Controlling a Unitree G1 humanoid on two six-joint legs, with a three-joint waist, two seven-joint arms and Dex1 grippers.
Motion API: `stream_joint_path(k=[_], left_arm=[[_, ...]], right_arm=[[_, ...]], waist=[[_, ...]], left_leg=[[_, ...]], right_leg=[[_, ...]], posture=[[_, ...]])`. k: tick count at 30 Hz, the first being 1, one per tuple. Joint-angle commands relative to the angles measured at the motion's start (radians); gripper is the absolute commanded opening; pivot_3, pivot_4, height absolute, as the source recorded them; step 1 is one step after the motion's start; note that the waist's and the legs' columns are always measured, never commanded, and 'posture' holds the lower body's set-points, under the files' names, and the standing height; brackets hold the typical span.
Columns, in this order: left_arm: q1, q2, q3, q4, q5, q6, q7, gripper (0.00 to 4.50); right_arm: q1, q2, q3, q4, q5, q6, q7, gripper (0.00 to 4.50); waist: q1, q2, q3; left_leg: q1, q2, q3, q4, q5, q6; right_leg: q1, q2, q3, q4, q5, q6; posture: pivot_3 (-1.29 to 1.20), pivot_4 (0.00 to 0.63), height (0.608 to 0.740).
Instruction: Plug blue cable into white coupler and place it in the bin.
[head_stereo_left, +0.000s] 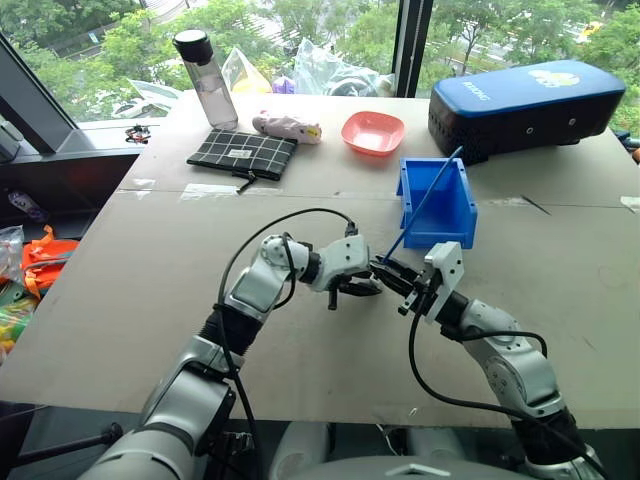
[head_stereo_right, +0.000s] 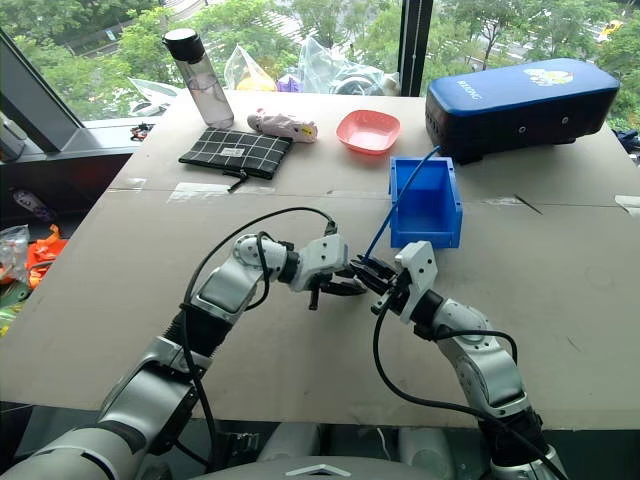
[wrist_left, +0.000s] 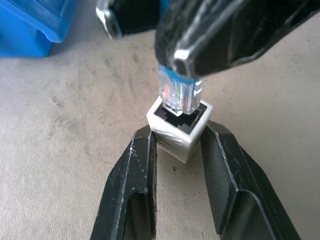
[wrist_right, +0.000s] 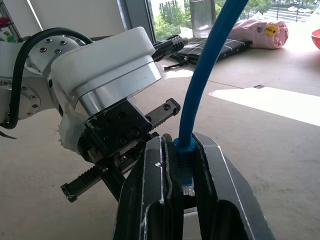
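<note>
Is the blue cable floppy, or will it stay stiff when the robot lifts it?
Probably springy rather than limp: the blue cable rises in a smooth arc from the right gripper to the bin. It looks thin, so likely light. Its free end may swing when moved.

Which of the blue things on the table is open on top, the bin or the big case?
The bin, the small bright blue one nearer the grippers; the dark blue case behind it is closed.

Blue cable (head_stereo_left: 425, 200): far end sticking up past the bin's back rim; plug tip in view at white coupler's opening.
</note>
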Motion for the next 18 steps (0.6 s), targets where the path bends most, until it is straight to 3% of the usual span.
stream_joint_path(k=[1, 18], left_arm=[[-0.023, 0.001, 0.0, -0.003, -0.016, -0.019, -0.001, 0.71], [-0.04, 0.015, -0.008, -0.02, -0.017, -0.01, -0.014, 0.71]], right_arm=[[0.0, -0.006, 0.012, -0.013, -0.019, 0.002, 0.011, 0.0], [-0.025, -0.063, 0.109, 0.087, -0.193, 0.018, 0.015, 0.0]], waist=[[0.0, 0.0, 0.0], [-0.014, 0.0, -0.001]], left_leg=[[0.0, 0.0, 0.0, 0.0, 0.0, 0.0], [0.0, 0.0, 0.0, 0.0, 0.0, 0.0]], right_leg=[[0.0, 0.0, 0.0, 0.0, 0.0, 0.0], [0.0, 0.0, 0.0, 0.0, 0.0, 0.0]], posture=[[0.0, 0.15, 0.736], [0.0, 0.15, 0.736]])
